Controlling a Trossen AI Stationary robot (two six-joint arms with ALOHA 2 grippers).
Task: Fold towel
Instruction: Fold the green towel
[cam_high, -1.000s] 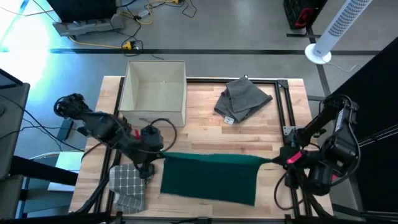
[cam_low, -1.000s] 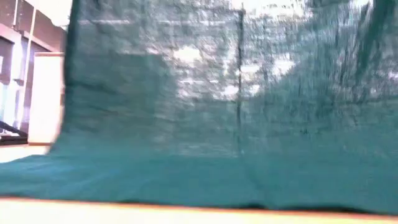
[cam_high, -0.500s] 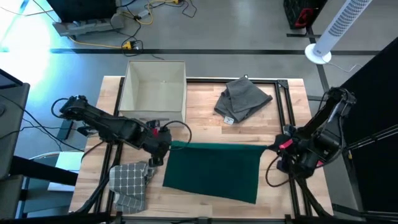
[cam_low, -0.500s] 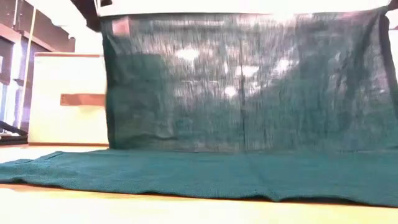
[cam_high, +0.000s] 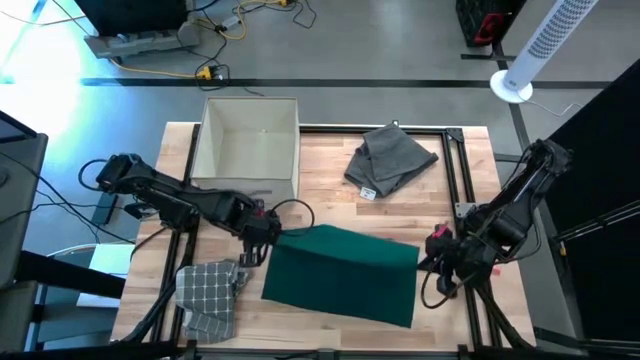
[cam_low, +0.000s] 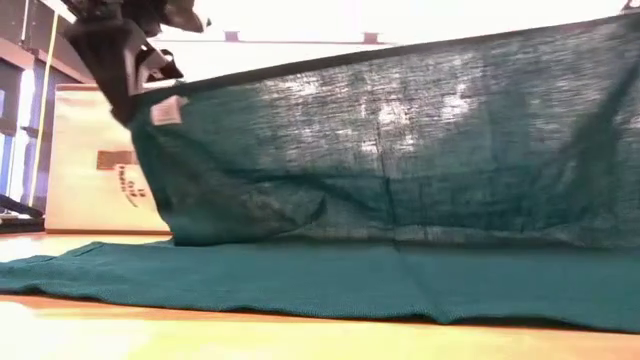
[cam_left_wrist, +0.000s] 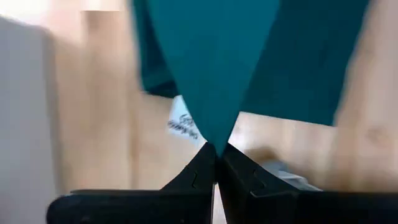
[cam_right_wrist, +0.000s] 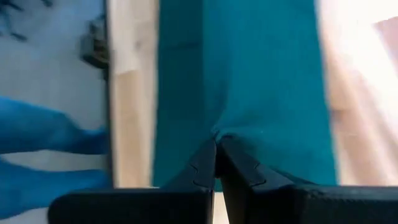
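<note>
At the left, one corner of the green towel (cam_high: 345, 272) is being pinched in the clenched left tool (cam_high: 268, 233), while the opposite corner is being gripped by the right tool (cam_high: 433, 250), so that the far half is being held taut above the half lying on the bench (cam_high: 320, 200), ready for doubling over. A white label at the left corner is being shown only in the low and left wrist views
</note>
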